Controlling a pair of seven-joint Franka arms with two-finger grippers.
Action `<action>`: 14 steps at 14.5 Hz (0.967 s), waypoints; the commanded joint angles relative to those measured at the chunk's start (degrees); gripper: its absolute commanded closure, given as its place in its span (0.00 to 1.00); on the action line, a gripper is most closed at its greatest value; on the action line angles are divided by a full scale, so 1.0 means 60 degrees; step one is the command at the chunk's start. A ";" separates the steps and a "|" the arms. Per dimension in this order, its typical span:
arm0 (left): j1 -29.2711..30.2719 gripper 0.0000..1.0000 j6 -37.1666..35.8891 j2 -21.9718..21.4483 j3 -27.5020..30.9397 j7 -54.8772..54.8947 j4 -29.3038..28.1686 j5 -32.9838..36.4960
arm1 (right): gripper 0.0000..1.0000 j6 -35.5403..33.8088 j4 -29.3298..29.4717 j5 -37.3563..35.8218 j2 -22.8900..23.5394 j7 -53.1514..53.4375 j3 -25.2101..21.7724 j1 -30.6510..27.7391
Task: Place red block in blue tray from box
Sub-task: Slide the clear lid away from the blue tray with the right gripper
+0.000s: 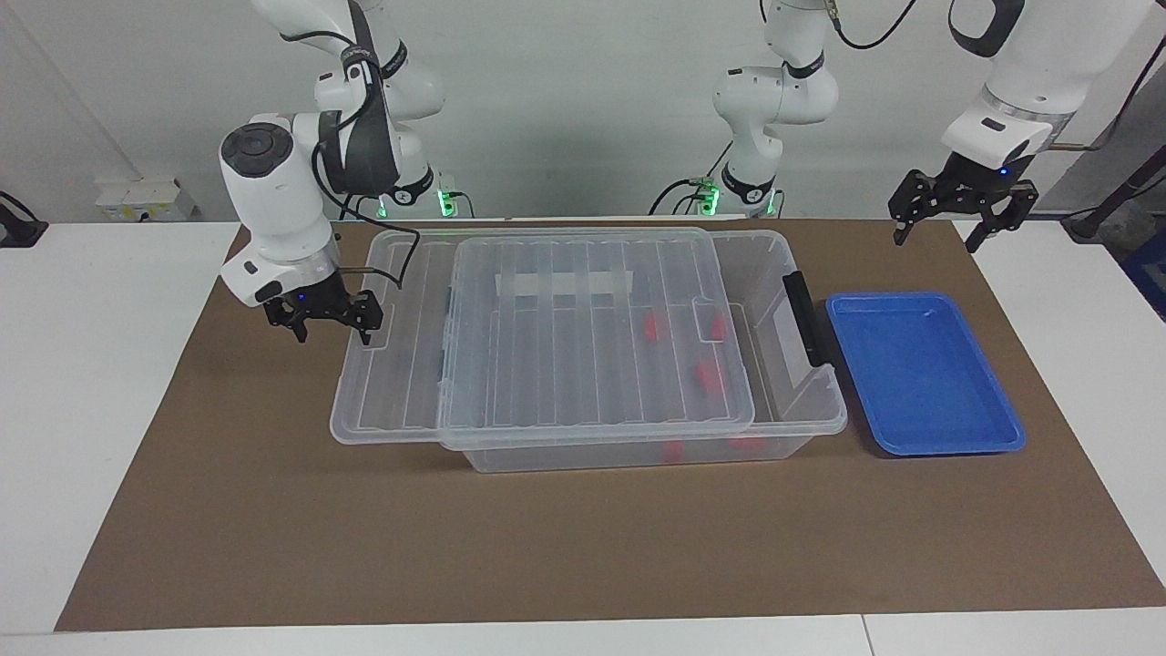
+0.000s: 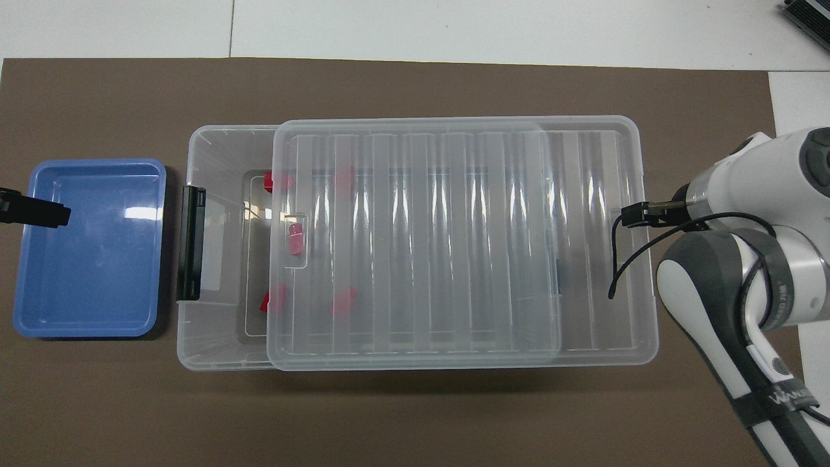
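The left gripper hangs in the air with its fingers apart, over the table by the blue tray; it holds nothing; the right gripper sits low at the lid's edge toward the right arm's end of the table, its fingers apart as well, and whether they touch the lid cannot be told; next comes the box, standing on the brown mat in the middle of the table, its lid lying on top but shifted toward the right arm's end, so a strip of the box is uncovered by the black handle; a red block lies on the box floor close to that opening, under the lid's edge, with two like blocks nearer to the robots; the blue tray lies just beside the box at the left arm's end and has nothing in it; as a judgement, the opening is made and the rest is ahead: no block is grasped, lifted or carried, and the left gripper looks best placed to reach in.
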 commanded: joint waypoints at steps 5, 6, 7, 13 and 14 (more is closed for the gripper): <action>0.0037 0.00 -0.0175 -0.0115 -0.0028 0.0065 -0.0018 0.0156 | 0.00 -0.0410 0.0058 -0.0521 -0.0138 -0.0234 0.0042 -0.0302; 0.0037 0.00 -0.0175 -0.0115 -0.0028 0.0065 -0.0003 0.0156 | 0.00 -0.0425 0.0058 -0.0521 -0.0153 -0.0234 0.0042 -0.0302; 0.0037 0.00 -0.0175 -0.0115 -0.0028 0.0051 -0.0003 0.0156 | 0.00 -0.0454 0.0058 -0.0521 -0.0153 -0.0248 0.0028 -0.0331; 0.0023 0.00 -0.0190 -0.0115 -0.0042 0.0051 -0.0032 0.0156 | 0.00 -0.0615 0.0044 -0.0521 -0.0197 -0.0644 0.0027 -0.0654; 0.0023 0.00 -0.0204 -0.0115 -0.0042 0.0051 -0.0032 0.0156 | 0.00 -0.0616 0.0058 -0.0521 -0.0197 -0.0688 0.0027 -0.0712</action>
